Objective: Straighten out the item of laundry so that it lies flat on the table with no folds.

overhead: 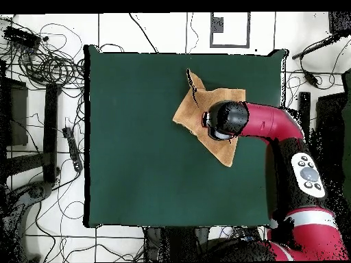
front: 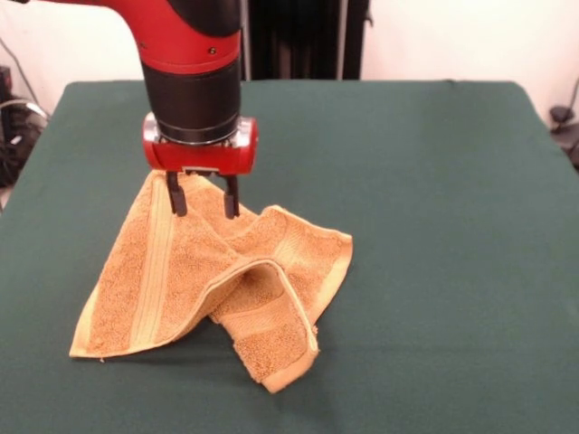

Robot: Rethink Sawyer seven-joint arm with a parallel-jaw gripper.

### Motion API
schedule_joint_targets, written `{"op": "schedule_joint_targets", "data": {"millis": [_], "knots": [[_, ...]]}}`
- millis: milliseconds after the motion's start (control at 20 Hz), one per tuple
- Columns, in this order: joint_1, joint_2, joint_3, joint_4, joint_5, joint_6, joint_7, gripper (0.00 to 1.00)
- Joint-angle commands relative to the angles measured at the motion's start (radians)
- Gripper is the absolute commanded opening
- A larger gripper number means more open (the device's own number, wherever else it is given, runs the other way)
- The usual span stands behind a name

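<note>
The golden-orange towel (front: 172, 280) lies crumpled on the green table (front: 425, 235), left of centre in the front view. One corner is folded over in a raised ridge, and a flap points toward the near edge. A woven band runs along its left side. My gripper (front: 204, 206) hangs straight down over the towel's far part. Its two black fingers (front: 175, 194) are spread apart, with their tips well above the cloth. In the overhead view the towel (overhead: 194, 109) lies near the table's (overhead: 137, 144) far right, and the arm's wrist (overhead: 226, 120) covers the gripper and part of the cloth.
Green felt stretches wide to the right of and in front of the towel in the front view. Cables and black gear (overhead: 41, 61) lie on the floor beside the table. The arm's red links (overhead: 295, 157) reach in over the table's right edge.
</note>
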State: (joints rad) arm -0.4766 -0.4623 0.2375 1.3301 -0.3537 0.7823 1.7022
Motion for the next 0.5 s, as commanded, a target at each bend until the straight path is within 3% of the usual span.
{"op": "schedule_joint_targets", "data": {"millis": [50, 500], "knots": [[0.016, 0.046, 0.039, 0.048, -0.044, -0.051, -0.026, 1.00], [0.022, 0.063, 0.036, 0.046, -0.042, -0.080, 0.003, 1.00]]}}
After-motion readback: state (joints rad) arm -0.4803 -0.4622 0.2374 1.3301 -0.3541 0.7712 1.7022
